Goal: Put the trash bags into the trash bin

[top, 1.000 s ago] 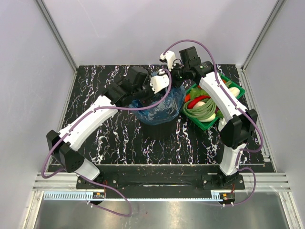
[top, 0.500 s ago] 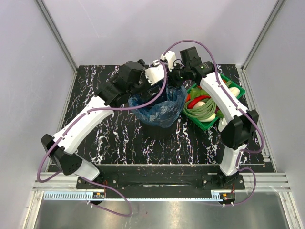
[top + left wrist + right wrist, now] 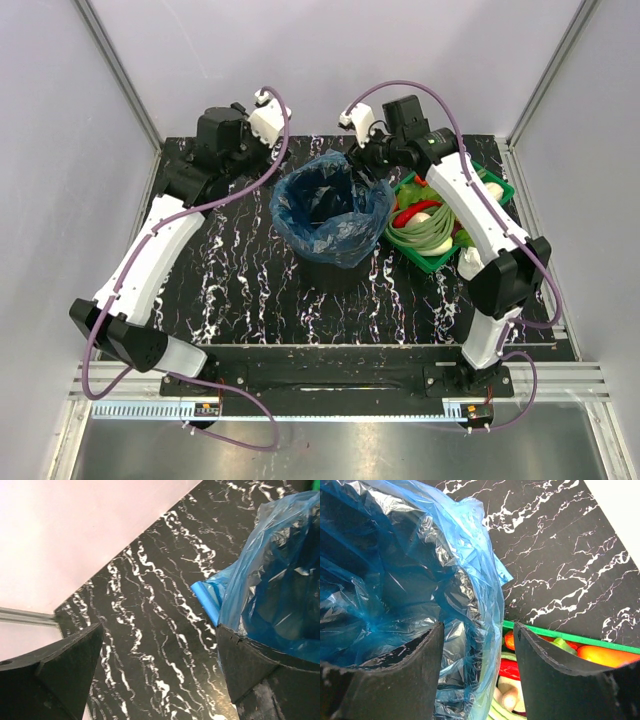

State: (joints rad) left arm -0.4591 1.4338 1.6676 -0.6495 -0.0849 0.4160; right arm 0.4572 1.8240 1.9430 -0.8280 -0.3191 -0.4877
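**A:** Where is the bag, and how will it handle?

**B:** The thin, glossy, translucent blue plastic trash bag (image 3: 330,205) sits in the tall matte black cylindrical plastic trash bin (image 3: 335,278). Its mouth is spread open and folded out over the bin's rim. I'd judge it almost weightless, limp and slippery. Film like that stretches or tears under a hard tug, and it drags along with anything that snags it.

**A:** So where would you take hold?

**B:** At the folded edge over the bin's rim, where the film lies doubled, not the slack inside the bin. Loose flaps also hang outside the bin on its left and at its far right.

**A:** How is the right arm posed?

**B:** It reaches over the green rectangular plastic tray (image 3: 555,632) of vegetables just right of the bin, with its wrist bent down at the bin's far-right rim. The right fingers (image 3: 395,680) stand parted astride that rim film, one towards the bin's inside and the other towards the tray. A gap shows beside the film, so I read it as not pinched.

**A:** And the left arm?

**B:** It is stretched out, with its wrist well apart from the bin on the far-left side, above the black, white-veined counter (image 3: 230,260). The left fingers (image 3: 60,675) are spread wide with nothing between them.
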